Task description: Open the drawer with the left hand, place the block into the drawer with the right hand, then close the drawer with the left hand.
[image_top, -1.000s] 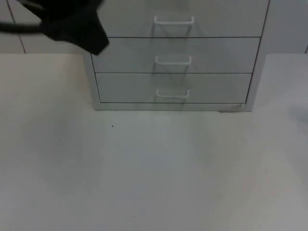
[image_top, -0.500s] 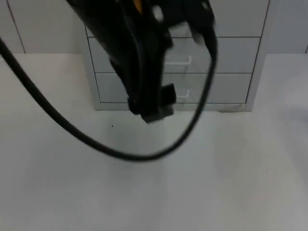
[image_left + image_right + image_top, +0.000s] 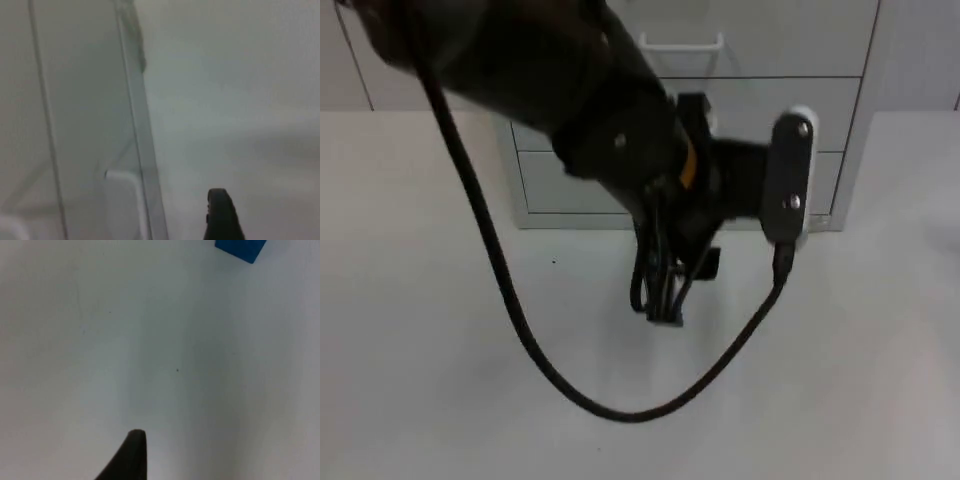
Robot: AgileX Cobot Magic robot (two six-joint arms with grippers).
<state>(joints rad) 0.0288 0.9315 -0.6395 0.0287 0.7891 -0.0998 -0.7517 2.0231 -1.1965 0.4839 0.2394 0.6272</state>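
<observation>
Left gripper (image 3: 665,300) before shut drawer (image 3: 570,185), jaws' gap unclear.

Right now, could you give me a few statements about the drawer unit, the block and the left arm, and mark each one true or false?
1. All the drawers of the drawer unit that can be seen are shut. True.
2. The left arm reaches across the front of the drawer unit in the top view. True.
3. The blue block already lies inside a drawer. False: it sits on the white table, seen from the right wrist.
4. The block is red. False: it is blue.
5. The top drawer's handle is white. True.
6. In the left wrist view the left fingertip clamps a drawer handle. False: it stands over bare table beside the unit, touching nothing.
</observation>
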